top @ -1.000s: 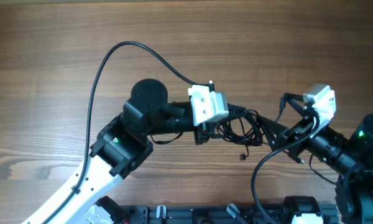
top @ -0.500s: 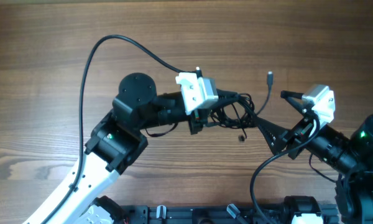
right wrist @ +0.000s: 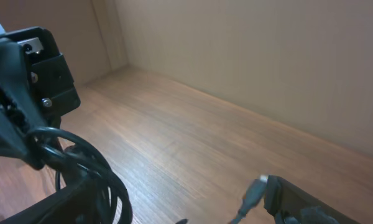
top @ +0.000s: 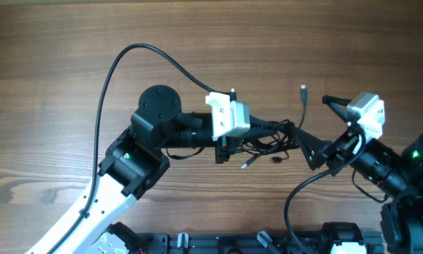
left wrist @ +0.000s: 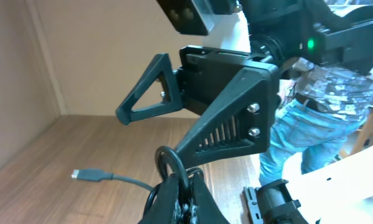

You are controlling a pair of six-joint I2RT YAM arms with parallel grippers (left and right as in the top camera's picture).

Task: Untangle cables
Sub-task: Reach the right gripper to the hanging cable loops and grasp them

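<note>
Nearest the arms' bases, a small plug (top: 245, 164) now dangles out below the bundle where none hung a second ago: a cord end is slipping free. Just above it the left gripper (left wrist: 183, 190) is clenched on the cables (top: 271, 137), a knot of thin black cords, and is holding them in place; the tangle looks stretched rather than bunched. The right gripper (top: 312, 116) sits just beside the knot, jaws spread wide and grasping nothing, though a loop lies against its lower finger; hooked or only touching, I cannot tell. Farther out, a loose strand with its plug (top: 303, 89) has sprung up over the counter (top: 197, 35). Two ends out, so the knot seems to be loosening.
</note>
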